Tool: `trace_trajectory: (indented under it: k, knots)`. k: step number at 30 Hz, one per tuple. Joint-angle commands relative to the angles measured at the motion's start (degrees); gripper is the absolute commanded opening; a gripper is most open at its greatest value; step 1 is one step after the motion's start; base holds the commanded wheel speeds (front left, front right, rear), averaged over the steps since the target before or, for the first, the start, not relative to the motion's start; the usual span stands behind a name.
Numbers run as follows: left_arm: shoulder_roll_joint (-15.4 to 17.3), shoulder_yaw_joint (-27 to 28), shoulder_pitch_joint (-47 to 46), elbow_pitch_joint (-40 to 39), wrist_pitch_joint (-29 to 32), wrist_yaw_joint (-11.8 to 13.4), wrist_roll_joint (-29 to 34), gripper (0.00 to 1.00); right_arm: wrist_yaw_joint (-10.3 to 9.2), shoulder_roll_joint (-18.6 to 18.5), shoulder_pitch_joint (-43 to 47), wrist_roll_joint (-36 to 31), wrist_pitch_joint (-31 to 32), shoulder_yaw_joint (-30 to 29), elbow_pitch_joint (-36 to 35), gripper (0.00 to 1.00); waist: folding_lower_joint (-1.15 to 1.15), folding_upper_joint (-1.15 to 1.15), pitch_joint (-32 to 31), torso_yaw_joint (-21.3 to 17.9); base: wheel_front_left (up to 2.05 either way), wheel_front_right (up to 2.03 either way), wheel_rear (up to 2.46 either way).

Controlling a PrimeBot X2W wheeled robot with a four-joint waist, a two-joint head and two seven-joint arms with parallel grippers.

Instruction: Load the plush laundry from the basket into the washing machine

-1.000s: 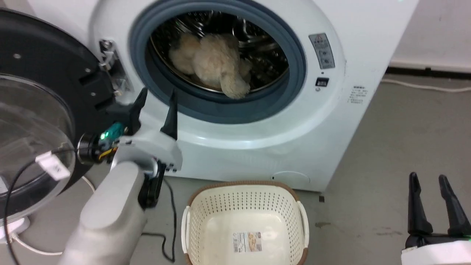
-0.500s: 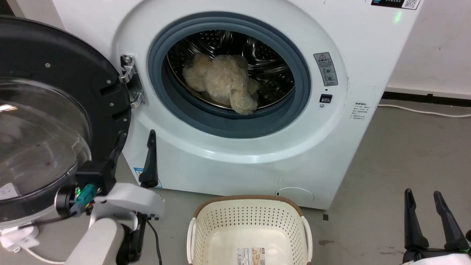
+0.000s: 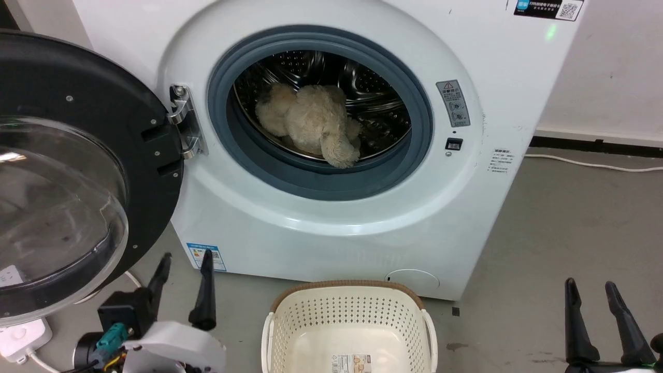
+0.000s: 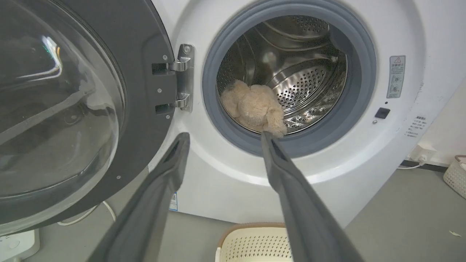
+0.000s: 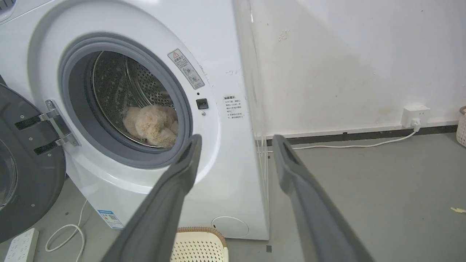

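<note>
Judging from the plush laundry lying inside the washing machine, one limb at the near lip, and the bare basket in front, loading looks done; the left end effector and right end effector, both spread and empty, likely need only shut the door at left

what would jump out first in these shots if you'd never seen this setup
First comes the fluffy cream stuffed toy lying inside the steel drum of the white washing machine, with one limb hanging at the drum's front lip. Next is the big round glass door standing wide open on the left. The cream basket sits on the floor right in front of the machine.
</note>
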Motion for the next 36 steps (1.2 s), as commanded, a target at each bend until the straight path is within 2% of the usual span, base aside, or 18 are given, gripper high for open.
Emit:
trace_trajectory:
  k: [1, 14, 31, 36]
  knots:
    - [0.5, -0.4, 1.4, -1.2, 0.8, 0.2, -0.3, 1.00, 0.05, -0.1, 1.3, 0.1, -0.4, 0.1, 0.3, 1.00, 0.00, 0.00, -0.1, 0.1, 0.00, 0.00, 0.00]
    - [2.2, -1.9, 2.4, -2.8, 3.0, -0.2, -0.1, 1.00, 0.05, -0.1, 3.3, -1.4, 0.8, 0.9, -0.1, 1.00, 0.00, 0.00, -0.7, 0.4, 0.00, 0.00, 0.00]
    - [2.3, -3.0, 1.5, -2.6, 3.1, 1.1, 1.4, 1.00, 0.05, -0.1, 3.2, -1.3, 2.1, 1.8, -0.9, 1.00, 0.00, 0.00, -0.6, 0.6, 0.00, 0.00, 0.00]
    - [2.1, -3.0, 1.0, -2.1, 2.7, 0.7, 1.0, 1.00, 0.05, -0.1, 3.1, -1.2, 2.1, 2.0, -1.0, 1.00, 0.00, 0.00, -0.5, 0.5, 0.00, 0.00, 0.00]
